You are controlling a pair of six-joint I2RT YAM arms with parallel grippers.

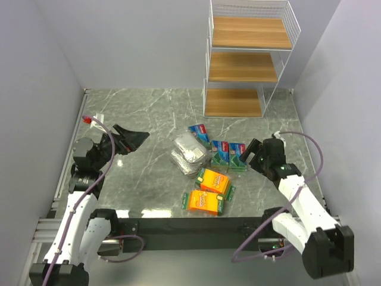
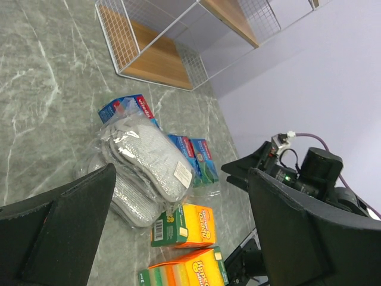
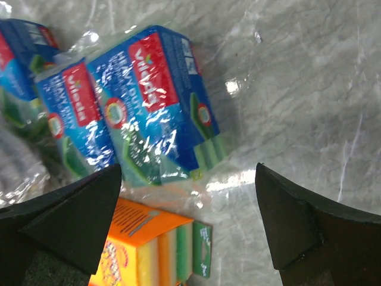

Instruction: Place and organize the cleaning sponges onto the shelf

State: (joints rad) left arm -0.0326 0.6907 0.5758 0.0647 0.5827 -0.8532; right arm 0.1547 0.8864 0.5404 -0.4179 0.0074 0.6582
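Marble table (image 1: 149, 119); right hand (image 1: 247, 154) open, angled toward sponges (image 3: 155, 101)

**Marble table boxed in by pale walls**

The table (image 1: 149, 119) has a glossy grey-green top veined with white, and spots of light (image 3: 232, 87) gleam on it. A back wall (image 1: 143, 42), a left wall (image 1: 30, 89) and a right wall (image 1: 351, 77), all plain pale grey, rise from its edges. A metal rail (image 1: 69, 149) runs along its left edge. A shelf (image 1: 244, 65) of white wire and wooden boards stands at its far right corner.
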